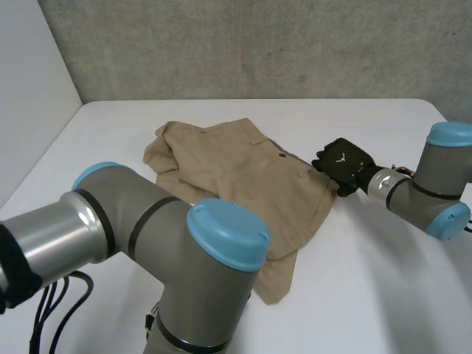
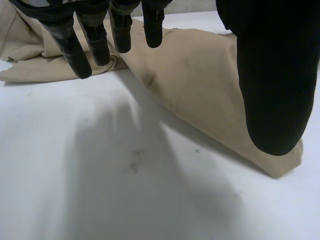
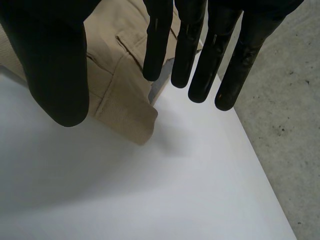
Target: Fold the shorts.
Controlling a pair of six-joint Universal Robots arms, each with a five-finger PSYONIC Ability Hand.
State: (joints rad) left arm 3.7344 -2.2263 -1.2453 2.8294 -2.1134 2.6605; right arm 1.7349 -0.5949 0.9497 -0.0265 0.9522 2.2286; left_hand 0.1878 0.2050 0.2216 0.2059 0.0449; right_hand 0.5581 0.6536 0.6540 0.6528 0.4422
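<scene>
Hovering at the edge of the tan shorts [image 1: 251, 184], the right hand [image 1: 343, 164] has its fingers [image 3: 186, 50] straight and spread off the thumb, holding nothing. A corner of the cloth with a pocket seam lies just under the fingertips, so it looks lined up for a pinch there. Left hand [image 2: 272, 75] is likewise released and empty, fingers [image 2: 95, 40] straight, hanging above the white surface [image 2: 125, 190]. A hem edge of the shorts runs beneath its fingertips and past the thumb, within reach. Shorts lie on the surface between the two hands, mostly flat toward the right hand but bunched and rumpled on the side far from it. Judging by this, folding hasn't begun — each hand sits at an opposite edge, probably so both can grab and spread or lift the cloth together. Bunched part likely needs smoothing first.
</scene>
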